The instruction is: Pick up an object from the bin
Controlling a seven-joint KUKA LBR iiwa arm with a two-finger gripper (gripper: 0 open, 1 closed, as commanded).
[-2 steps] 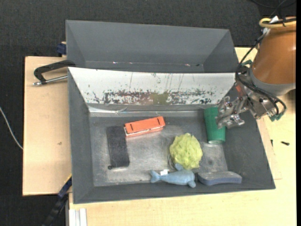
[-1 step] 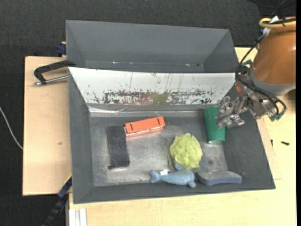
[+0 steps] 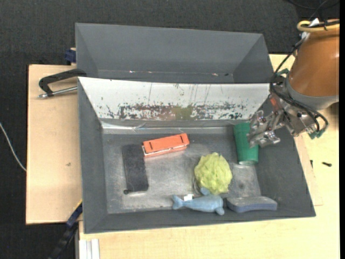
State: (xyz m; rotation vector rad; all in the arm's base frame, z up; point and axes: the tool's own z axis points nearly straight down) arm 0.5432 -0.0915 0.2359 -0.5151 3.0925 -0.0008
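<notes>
My gripper (image 3: 262, 135) hangs at the bin's right side, just above and right of a green cylinder (image 3: 246, 143) that stands by the right wall. Nothing shows between the fingers. Only bare bin floor (image 3: 243, 171) lies right below the cylinder. Left of it sits a yellow-green fuzzy ball (image 3: 213, 172).
An orange block (image 3: 165, 144) lies in the middle toward the back and a black rectangular bar (image 3: 134, 168) at the left. Along the front wall lie a blue whale-shaped toy (image 3: 199, 203) and a grey-blue flat piece (image 3: 252, 203). The arm with its orange cover comes in from the upper right.
</notes>
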